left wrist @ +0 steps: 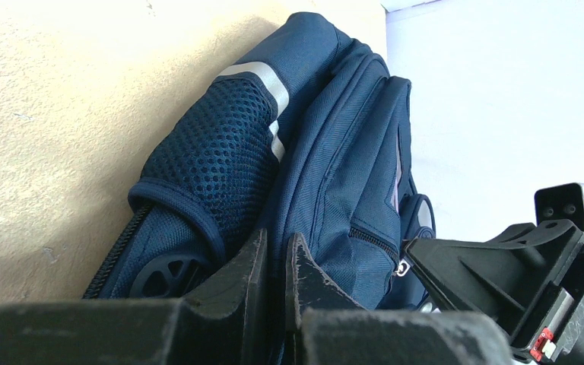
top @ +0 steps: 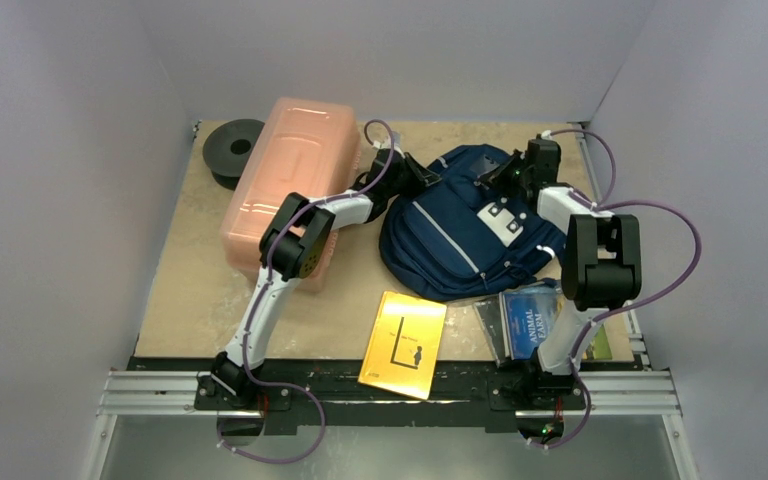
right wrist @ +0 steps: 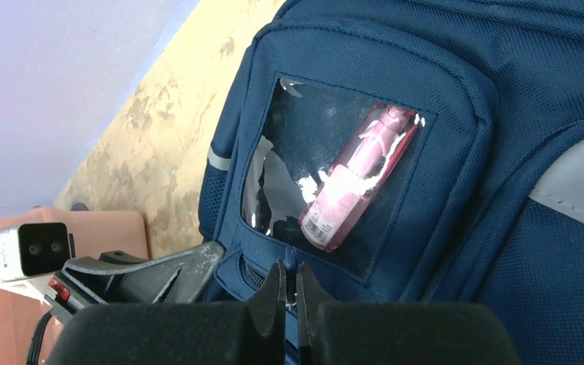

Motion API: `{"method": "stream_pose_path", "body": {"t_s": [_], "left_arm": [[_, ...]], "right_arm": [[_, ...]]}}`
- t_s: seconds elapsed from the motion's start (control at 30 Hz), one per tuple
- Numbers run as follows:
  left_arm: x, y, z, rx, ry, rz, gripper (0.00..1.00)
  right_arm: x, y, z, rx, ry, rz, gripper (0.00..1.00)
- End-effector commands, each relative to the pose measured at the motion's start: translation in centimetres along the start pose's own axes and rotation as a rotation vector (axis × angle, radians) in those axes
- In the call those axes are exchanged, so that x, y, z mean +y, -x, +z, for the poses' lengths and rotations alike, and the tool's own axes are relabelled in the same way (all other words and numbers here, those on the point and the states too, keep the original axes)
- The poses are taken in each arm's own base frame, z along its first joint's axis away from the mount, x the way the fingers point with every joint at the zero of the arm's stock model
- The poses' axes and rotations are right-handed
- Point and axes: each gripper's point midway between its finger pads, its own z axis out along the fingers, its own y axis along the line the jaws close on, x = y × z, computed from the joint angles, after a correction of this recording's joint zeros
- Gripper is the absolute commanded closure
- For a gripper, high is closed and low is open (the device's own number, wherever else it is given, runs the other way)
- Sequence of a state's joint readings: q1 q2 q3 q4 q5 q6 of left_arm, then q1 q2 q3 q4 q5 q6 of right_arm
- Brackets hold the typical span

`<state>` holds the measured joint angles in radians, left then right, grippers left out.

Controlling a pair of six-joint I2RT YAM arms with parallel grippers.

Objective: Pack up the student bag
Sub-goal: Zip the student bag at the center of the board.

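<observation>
Table (top: pixel 190 290): student bag (top: pixel 460 240) btwn left gripper (left wrist: pixel 277 255), right gripper (right wrist: pixel 289 272) (both touching).

Centre: student bag (top: pixel 460 225); box (top: pixel 280 190) to left, spool (top: pixel 232 150) beside its far end; booklet (top: pixel 403 343), book (top: pixel 532 318) in front.

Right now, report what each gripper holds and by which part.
Right gripper pinches the student bag by a small blue zip tab. Left gripper shut beside the bag; hold cannot be told.
</observation>
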<state>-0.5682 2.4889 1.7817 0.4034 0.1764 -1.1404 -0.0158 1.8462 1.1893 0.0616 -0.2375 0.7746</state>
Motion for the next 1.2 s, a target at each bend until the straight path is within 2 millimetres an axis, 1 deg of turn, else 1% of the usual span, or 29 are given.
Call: {"method": "stream_pose_path", "body": {"t_s": [0.0, 0.03, 0.2, 0.27, 0.3, 0.37, 0.47, 0.53, 0.57, 0.6, 0.63, 0.67, 0.7, 0.77, 0.83, 0.87, 0.9, 0.97, 1.0, 1.03, 1.07, 1.1, 1.13, 1.17], "left_arm": [[0.7, 5.2, -0.6, -0.167, 0.054, 0.01, 1.0], [0.7, 5.3, -0.7, -0.168, 0.055, 0.013, 1.0], [0.7, 5.9, -0.9, -0.17, 0.055, 0.028, 1.0], [0.6, 5.9, -0.9, -0.166, 0.05, 0.026, 1.0], [0.3, 5.8, -0.9, -0.159, 0.039, 0.026, 1.0], [-0.5, 5.7, -0.8, -0.141, 0.016, 0.024, 1.0], [-2.2, 5.7, -0.8, -0.112, -0.028, 0.027, 1.0], [-3.6, 5.5, -0.8, -0.061, -0.058, 0.035, 1.0], [-4.3, 5.2, -0.6, -0.013, -0.077, 0.042, 0.94], [-5.1, 4.7, -0.6, 0.04, -0.095, 0.053, 0.86], [-5.9, 4.3, -0.7, 0.098, -0.099, 0.063, 0.77], [-6.4, 3.8, -0.9, 0.154, -0.098, 0.085, 0.7], [-6.9, 3.6, -1.5, 0.2, -0.089, 0.107, 0.65], [-8.2, 3.6, -3.1, 0.25, -0.085, 0.161, 0.57], [-9.3, 4.0, -5.2, 0.274, -0.078, 0.215, 0.51], [-9.9, 4.3, -6.3, 0.282, -0.071, 0.246, 0.46], [-10.5, 4.4, -7.4, 0.295, -0.063, 0.272, 0.44], [-12.1, 4.6, -10.0, 0.319, -0.061, 0.317, 0.43], [-12.8, 4.4, -11.4, 0.331, -0.064, 0.333, 0.43], [-14.0, 4.2, -12.9, 0.337, -0.081, 0.35, 0.43], [-14.9, 3.8, -14.4, 0.341, -0.096, 0.37, 0.43], [-16.1, 3.9, -16.0, 0.331, -0.108, 0.39, 0.43], [-16.7, 3.7, -17.2, 0.328, -0.112, 0.394, 0.44], [-17.5, 3.4, -18.7, 0.329, -0.131, 0.391, 0.44]], "right_arm": [[-2.2, 2.0, -1.0, -0.078, -0.037, -0.03, 1.0], [-3.2, 1.9, -1.4, -0.083, -0.057, -0.038, 1.0], [-6.3, 1.9, -2.6, -0.1, -0.18, -0.168, 1.0], [-6.9, 1.9, -2.8, -0.1, -0.203, -0.203, 1.0], [-7.0, 2.1, -2.9, -0.107, -0.213, -0.221, 1.0], [-5.5, 2.7, -3.0, -0.115, -0.17, -0.263, 0.99], [-2.7, 4.0, -3.1, -0.125, -0.158, -0.358, 0.85], [-1.7, 4.9, -3.8, -0.134, -0.19, -0.42, 0.77], [-1.5, 5.3, -4.2, -0.137, -0.209, -0.451, 0.74], [-1.6, 5.9, -4.7, -0.147, -0.241, -0.475, 0.69], [-1.6, 6.4, -5.1, -0.149, -0.268, -0.492, 0.6], [-2.1, 6.4, -5.6, -0.13, -0.304, -0.497, 0.5], [-2.2, 6.8, -5.9, -0.125, -0.335, -0.507, 0.45], [-2.2, 8.2, -7.0, -0.14, -0.396, -0.536, 0.39], [-1.4, 8.1, -8.3, -0.162, -0.444, -0.579, 0.36], [-0.6, 8.2, -9.4, -0.191, -0.46, -0.604, 0.35], [0.1, 7.9, -10.4, -0.206, -0.483, -0.635, 0.34], [2.1, 6.2, -12.4, -0.223, -0.514, -0.697, 0.32], [2.9, 5.2, -13.3, -0.222, -0.503, -0.701, 0.29], [3.6, 4.0, -13.9, -0.203, -0.448, -0.677, 0.26], [4.6, 2.2, -14.1, -0.166, -0.341, -0.631, 0.18], [4.8, 0.4, -14.4, -0.129, -0.257, -0.571, 0.05], [4.8, -1.3, -15.0, -0.077, -0.174, -0.526, 0.02], [4.6, -3.2, -15.5, -0.006, -0.096, -0.5, 0.01]]}}
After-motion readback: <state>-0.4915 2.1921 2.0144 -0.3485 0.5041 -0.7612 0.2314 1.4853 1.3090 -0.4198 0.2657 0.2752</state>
